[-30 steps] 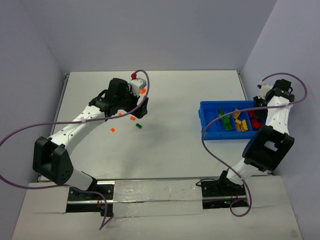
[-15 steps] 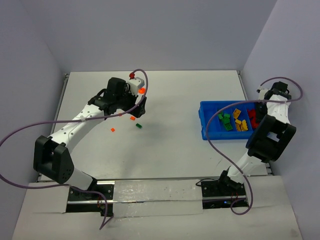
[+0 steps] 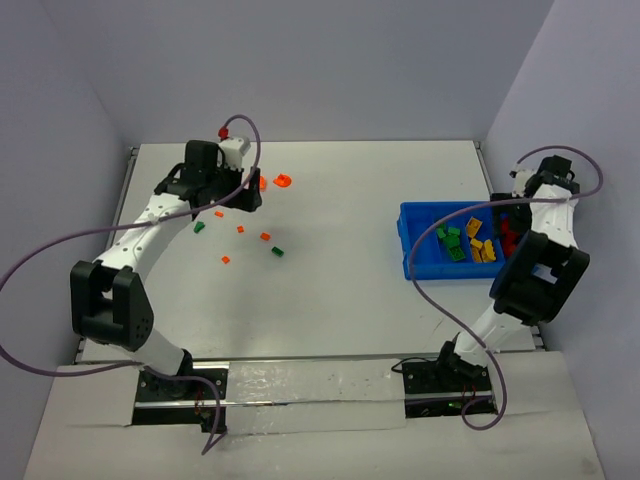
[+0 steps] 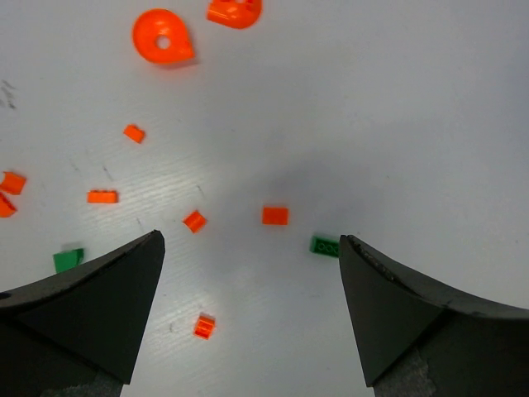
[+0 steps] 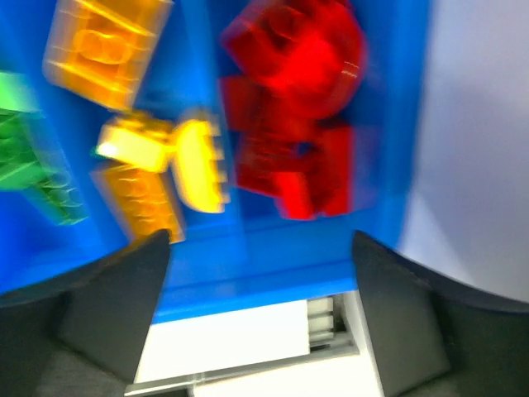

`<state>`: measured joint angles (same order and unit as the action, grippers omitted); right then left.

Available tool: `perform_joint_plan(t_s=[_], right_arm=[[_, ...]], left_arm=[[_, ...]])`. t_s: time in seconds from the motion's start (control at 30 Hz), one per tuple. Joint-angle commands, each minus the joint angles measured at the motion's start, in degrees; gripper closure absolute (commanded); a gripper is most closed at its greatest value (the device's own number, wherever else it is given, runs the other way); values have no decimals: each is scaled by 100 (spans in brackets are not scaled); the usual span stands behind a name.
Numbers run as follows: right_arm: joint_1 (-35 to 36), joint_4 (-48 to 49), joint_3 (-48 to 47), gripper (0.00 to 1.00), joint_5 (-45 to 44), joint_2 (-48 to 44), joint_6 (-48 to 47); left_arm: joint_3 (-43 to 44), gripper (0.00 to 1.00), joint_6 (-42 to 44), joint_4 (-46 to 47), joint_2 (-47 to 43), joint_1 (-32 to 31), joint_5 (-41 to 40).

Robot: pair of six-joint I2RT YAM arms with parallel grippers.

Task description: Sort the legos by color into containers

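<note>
Now, left fingers (image 4: 83, 306): spread wide, with nothing held between them.
Left gripper (image 4: 252, 244): held above the table (image 4: 413, 99), over the loose legos.
Orange legos: nine are counted in the left wrist view. One is a round piece (image 4: 163, 37), and a larger piece (image 4: 235, 10) is cut by the top edge. A small brick (image 4: 275, 215) lies between the fingertips.
Green legos: two are seen loose, one brick (image 4: 325, 246) just beside the right-hand finger and another (image 4: 69, 260) just beside the left-hand finger.
Right fingers (image 5: 107, 306): parted, with nothing gripped.
Right gripper (image 5: 260, 244): held over the bin's edge, by the red pieces (image 5: 297, 124).
Bin (image 3: 420, 225): one, blue, at the table's right side.
Bin contents: three colour groups are seen from above, green (image 3: 452, 243), yellow (image 3: 482, 245) and red (image 3: 510, 238), each in a separate compartment.
Sorted count: cannot be told, since the right wrist view is blurred.
</note>
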<state>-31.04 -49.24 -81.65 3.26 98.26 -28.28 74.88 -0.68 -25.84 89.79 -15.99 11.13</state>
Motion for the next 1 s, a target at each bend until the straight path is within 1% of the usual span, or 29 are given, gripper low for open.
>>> perform_joint_plan(t_s=[0.0, 0.07, 0.1, 0.13, 0.23, 0.27, 0.33, 0.4, 0.53, 0.6, 0.77, 0.9, 0.97], right_arm=[[572, -287, -317, 0, 605, -779, 297], [886, -317, -365, 0, 850, -931, 556], [929, -345, -396, 0, 962, -988, 640], [1161, -420, -449, 0, 1144, -1064, 746], [1388, -472, -492, 0, 1413, -1186, 939], [1543, -498, -459, 0, 1499, -1254, 1066], [1733, -514, -351, 0, 1654, -1331, 1132], [1864, -496, -249, 0, 1742, -1382, 1180], [2262, -352, 31, 0, 1877, -1424, 1332], [2432, -291, 112, 0, 2046, -1418, 1411], [2725, -191, 158, 0, 2399, -1354, 1694], [2865, -205, 123, 1, 2404, -1309, 1742], [2914, -200, 107, 1, 2366, -1315, 1747]], left_arm=[[366, 5, -274, 466, 197, 249, 144], [413, 6, -250, 798, 316, 263, 66], [441, 7, -262, 788, 411, 272, 38], [601, 11, -293, 718, 586, 325, 84], [914, 17, -440, 476, 846, 421, 283], [813, 19, -569, 424, 881, 498, 233], [495, 22, -550, 457, 737, 707, 134], [350, 24, -402, 332, 661, 880, -56], [187, 24, 399, -215, 755, 1601, 183], [162, 25, 715, -349, 869, 1866, 150], [-87, 29, 1166, -123, 1181, 1924, -286], [-109, 35, 1305, -1, 1446, 1981, -296], [-151, 40, 1406, 85, 1591, 1995, -278]])
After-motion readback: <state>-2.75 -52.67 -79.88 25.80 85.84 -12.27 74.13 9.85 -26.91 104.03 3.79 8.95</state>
